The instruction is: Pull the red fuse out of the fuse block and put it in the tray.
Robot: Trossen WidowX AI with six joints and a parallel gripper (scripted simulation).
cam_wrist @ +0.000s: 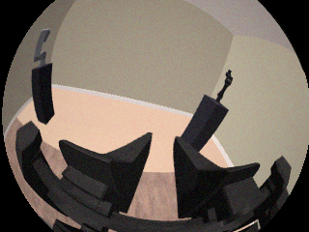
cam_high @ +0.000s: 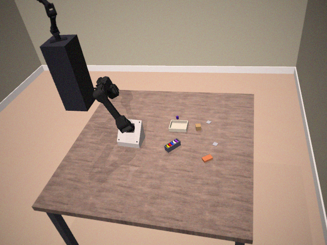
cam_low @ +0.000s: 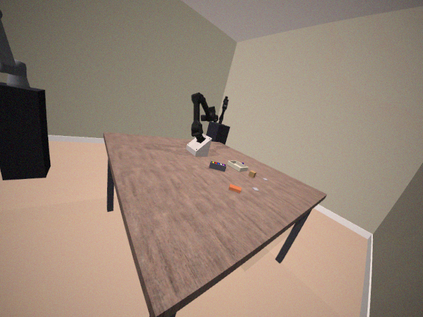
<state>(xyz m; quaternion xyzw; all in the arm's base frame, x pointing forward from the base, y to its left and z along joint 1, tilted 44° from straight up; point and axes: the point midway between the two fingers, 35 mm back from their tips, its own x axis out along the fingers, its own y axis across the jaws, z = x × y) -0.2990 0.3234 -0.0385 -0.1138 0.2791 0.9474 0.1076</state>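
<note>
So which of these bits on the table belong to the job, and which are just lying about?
Job: red fuse, fuse block with its other fuses (avoid), tray, hand.
Lying about: purple cylinder, tan cube, orange block, two grey tiles.

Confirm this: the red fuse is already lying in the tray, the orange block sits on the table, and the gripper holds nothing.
Wrong on the fuse. The top view shows the red fuse seated in the fuse block, among the other fuses; the tray holds nothing. The orange block does sit on the table, and the gripper holds nothing.
</note>
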